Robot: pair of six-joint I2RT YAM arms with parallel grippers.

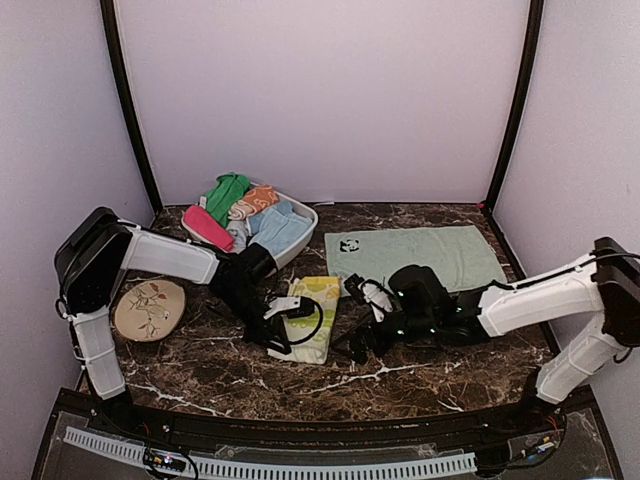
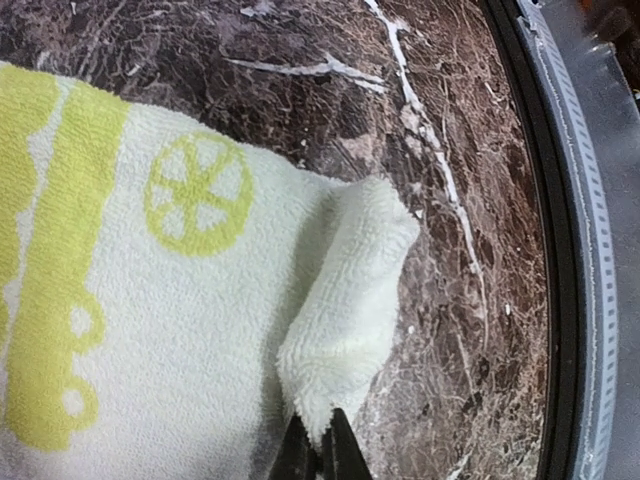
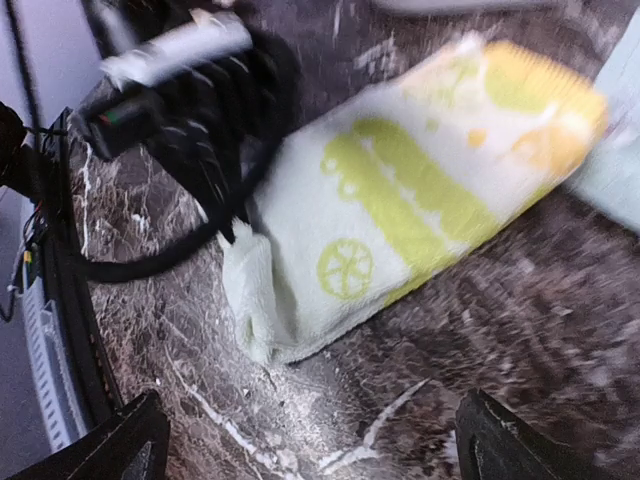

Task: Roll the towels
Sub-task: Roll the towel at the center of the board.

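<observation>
**Two arms at one towel: left pinches the corner, right stands wide**

One towel is in hand at this moment, the yellow-lime towel [image 1: 316, 300]. It lies flat on the marble table [image 1: 200, 370], near the front edge and between the two arms. The left gripper [image 2: 320, 455] has its jaws pressed together on the towel's near corner. That corner is turned up and folded over on itself, so a thick lip of cloth stands above the table. Judging by this, the fold is the seed of a roll, and it is held tight so the first turn does not spring flat.

The right gripper [image 3: 312, 410] holds nothing. Its fingers are spread wide, low over bare marble and just short of the same end of the towel. It seems placed to take the opposite corner of that edge, so both ends can turn together.

Behind the right arm the pale mint towel [image 1: 430, 255] lies spread out with its panda patch [image 1: 349, 244] facing up, not yet rolled. The hot-pink towel [image 1: 207, 226] sits in the white basket [image 1: 305, 215] at the back left among other bundled cloths. A patterned plate [image 1: 148, 309] rests well to the left.
</observation>
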